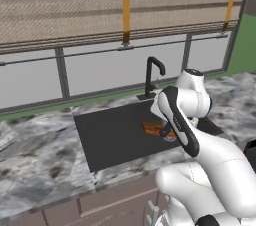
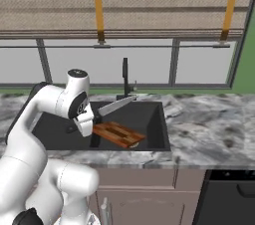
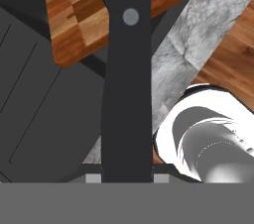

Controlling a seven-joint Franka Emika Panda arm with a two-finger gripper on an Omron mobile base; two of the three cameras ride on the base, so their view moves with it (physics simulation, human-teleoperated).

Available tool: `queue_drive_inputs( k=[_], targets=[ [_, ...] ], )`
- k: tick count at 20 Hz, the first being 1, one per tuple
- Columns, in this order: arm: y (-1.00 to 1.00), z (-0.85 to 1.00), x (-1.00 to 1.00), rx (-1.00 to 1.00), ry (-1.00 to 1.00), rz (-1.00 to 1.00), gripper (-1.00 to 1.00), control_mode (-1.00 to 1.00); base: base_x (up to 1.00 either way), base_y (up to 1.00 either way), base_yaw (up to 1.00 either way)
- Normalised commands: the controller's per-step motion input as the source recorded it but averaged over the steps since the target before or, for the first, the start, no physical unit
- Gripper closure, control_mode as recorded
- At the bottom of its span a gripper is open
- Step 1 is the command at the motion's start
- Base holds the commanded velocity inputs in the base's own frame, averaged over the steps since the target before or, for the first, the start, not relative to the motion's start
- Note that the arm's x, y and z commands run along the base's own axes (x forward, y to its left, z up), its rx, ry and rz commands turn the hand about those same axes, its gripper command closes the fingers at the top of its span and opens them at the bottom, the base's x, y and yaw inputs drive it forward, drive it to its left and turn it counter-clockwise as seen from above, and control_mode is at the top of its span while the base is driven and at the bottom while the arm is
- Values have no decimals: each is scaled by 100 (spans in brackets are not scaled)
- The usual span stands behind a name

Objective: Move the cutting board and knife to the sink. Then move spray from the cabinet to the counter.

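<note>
Marbled grey-and-white table (image 2: 214, 129) runs under a wide window, with a dark sink (image 2: 149, 114) sunk into it and a black faucet (image 2: 125, 77) standing at the back rim. Your cutting board (image 2: 118, 134) already lies down in the basin, tilted, one end leaning toward the front wall, so that part looks done.

Your claw (image 2: 93, 114) is clenched on the knife (image 2: 115, 105): in the hand view the dark handle with its steel rivet runs straight up from between the tips, and the right base view shows the grey blade sticking out toward the faucet, above the board and not touching it. You're holding it by the handle end, which keeps the blade pointing away from the arm and leaves it free to go down flat. My read is you're mid-carry over the basin, with the drop still to come.

Watch these:
- The board takes up the right middle of the sink floor, so the knife will likely land on it or just beside it.
- The faucet stands near the blade tip, and swinging further back could clip it.
- The front sink wall and table edge sit close under the wrist.

Spray and cabinet aren't visible from this spot, so that second half is not yet started, as far as I can judge. Taupe drawers (image 2: 149, 189) sit below the table.
</note>
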Motion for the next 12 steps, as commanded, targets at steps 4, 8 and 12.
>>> queue_drive_inputs(
  k=[4, 8, 12],
  targets=[
    [0, 0, 0, 0, 0, 0, 100, 100, 72, -84, 6],
    [0, 0, 0, 0, 0, 0, 100, 100, 89, -76, 10],
    [-21, -5, 18, 3, 2, 1, 100, -100, 61, -54, 7]
  ],
)
